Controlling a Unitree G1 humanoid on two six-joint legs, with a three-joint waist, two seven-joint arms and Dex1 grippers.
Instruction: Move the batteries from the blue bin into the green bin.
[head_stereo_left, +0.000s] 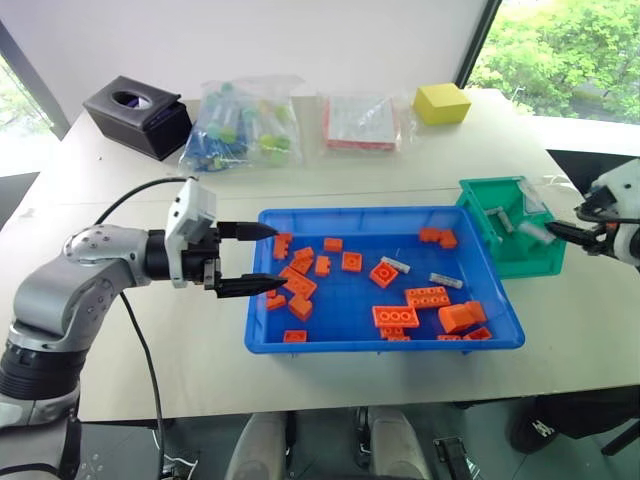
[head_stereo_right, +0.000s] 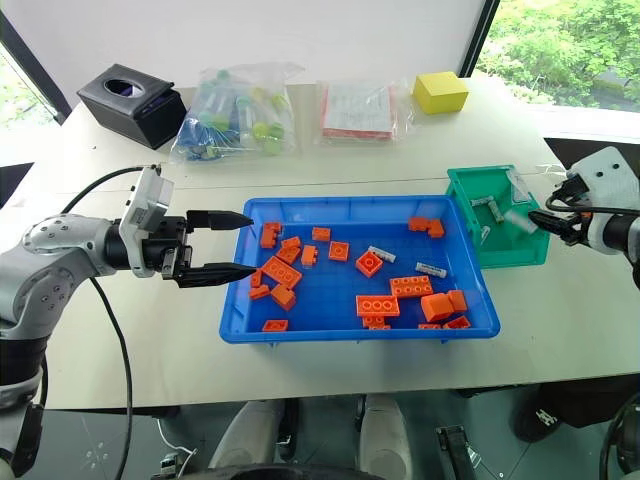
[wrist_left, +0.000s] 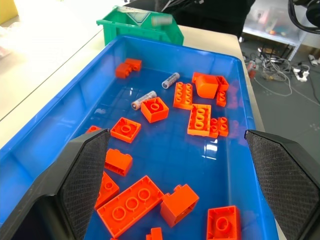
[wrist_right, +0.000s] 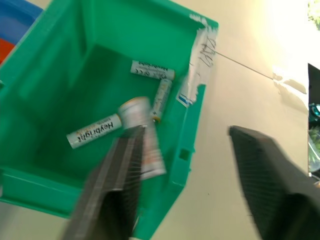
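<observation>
I am dropping a slim silver-white battery (wrist_right: 142, 135) into the small deep green plastic bin (head_stereo_left: 520, 255); the right gripper (wrist_right: 185, 165) is hanging over its rim, jaws spread, nothing pinched. Three batteries are lying inside already. Two batteries (head_stereo_left: 446, 281) are waiting among orange studded bricks (head_stereo_left: 395, 316) in the shallow blue plastic tray (head_stereo_left: 300, 345). The left gripper (head_stereo_left: 255, 258) is hovering at its edge, jaws spread, empty. Next I judge: reach for one.

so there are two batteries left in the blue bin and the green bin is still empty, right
Not quite: the green bin is not empty. The right wrist view shows several batteries lying in it. Two batteries do remain in the blue bin.
</observation>
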